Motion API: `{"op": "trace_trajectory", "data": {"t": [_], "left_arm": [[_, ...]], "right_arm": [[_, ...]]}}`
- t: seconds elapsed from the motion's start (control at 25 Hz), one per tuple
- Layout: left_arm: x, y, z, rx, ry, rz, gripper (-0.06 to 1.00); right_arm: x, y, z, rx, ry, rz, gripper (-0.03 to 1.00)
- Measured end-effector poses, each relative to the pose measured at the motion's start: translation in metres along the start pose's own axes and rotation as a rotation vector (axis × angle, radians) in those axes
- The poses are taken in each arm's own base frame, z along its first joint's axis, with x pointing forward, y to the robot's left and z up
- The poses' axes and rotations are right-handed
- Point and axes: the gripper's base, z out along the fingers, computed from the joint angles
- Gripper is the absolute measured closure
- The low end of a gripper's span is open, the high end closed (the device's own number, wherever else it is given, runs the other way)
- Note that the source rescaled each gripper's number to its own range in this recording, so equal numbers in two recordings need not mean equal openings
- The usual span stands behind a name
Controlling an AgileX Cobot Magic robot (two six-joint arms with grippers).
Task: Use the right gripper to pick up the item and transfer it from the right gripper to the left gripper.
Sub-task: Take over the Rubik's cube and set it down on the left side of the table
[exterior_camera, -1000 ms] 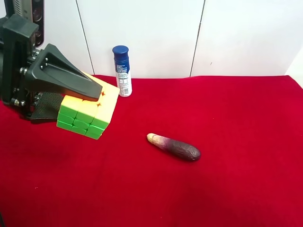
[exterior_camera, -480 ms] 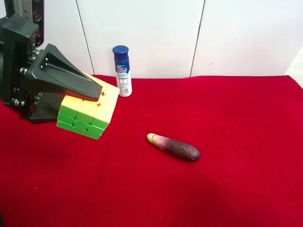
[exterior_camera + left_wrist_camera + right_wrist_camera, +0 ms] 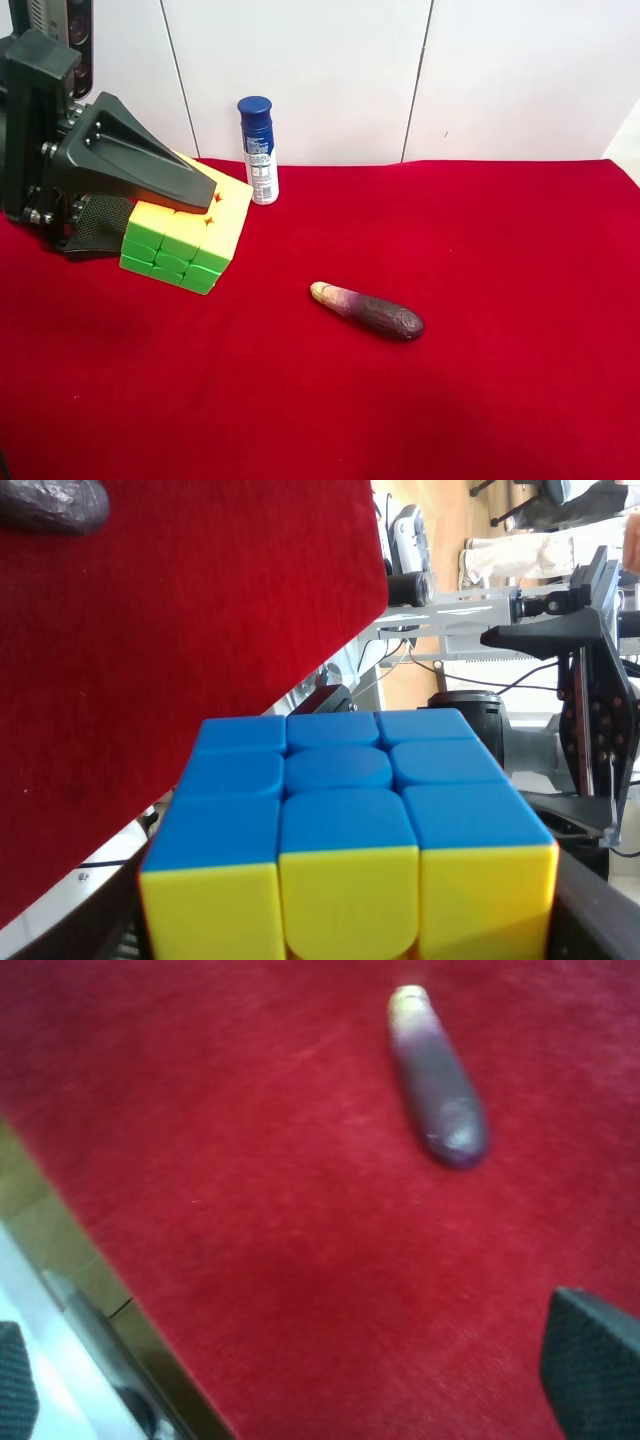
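Note:
The puzzle cube (image 3: 185, 235), showing yellow and green faces, hangs tilted at the exterior high view's left, low over the red cloth (image 3: 450, 400). My left gripper (image 3: 170, 205), black with wedge-shaped fingers, is shut on it, one finger on top and one behind. In the left wrist view the cube (image 3: 340, 850) fills the lower middle of the frame with blue and yellow faces between the dark fingers. My right gripper (image 3: 300, 1380) is open and empty above the cloth, with only its two fingertips (image 3: 590, 1360) showing. The right arm is out of the exterior high view.
A dark purple eggplant-like object (image 3: 366, 311) lies mid-cloth and also shows in the right wrist view (image 3: 437, 1080). A blue-capped white can (image 3: 258, 150) stands at the back by the white wall. The cloth's edge (image 3: 90, 1250) runs near the right gripper.

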Motion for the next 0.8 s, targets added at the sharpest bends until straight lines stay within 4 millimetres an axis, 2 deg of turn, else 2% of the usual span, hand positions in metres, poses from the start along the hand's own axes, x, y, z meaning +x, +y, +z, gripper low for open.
{"op": "trace_trajectory", "data": {"t": [0.16,0.36,0.56,0.8], "left_arm": [[0.0,0.0,0.0,0.0,-0.001,0.002,0.93],[0.0,0.0,0.0,0.0,-0.002,0.015,0.93],[0.0,0.0,0.0,0.0,-0.002,0.04,0.93],[-0.001,0.001,0.0,-0.008,-0.009,0.056,0.93]], "right_arm": [[0.002,-0.003,-0.004,0.145,-0.032,0.106,-0.03],[0.011,0.0,-0.017,0.433,-0.126,0.289,-0.03],[0.013,0.002,-0.019,0.684,-0.141,0.443,-0.03],[0.013,0.003,-0.019,0.783,-0.14,0.506,-0.03]]}}
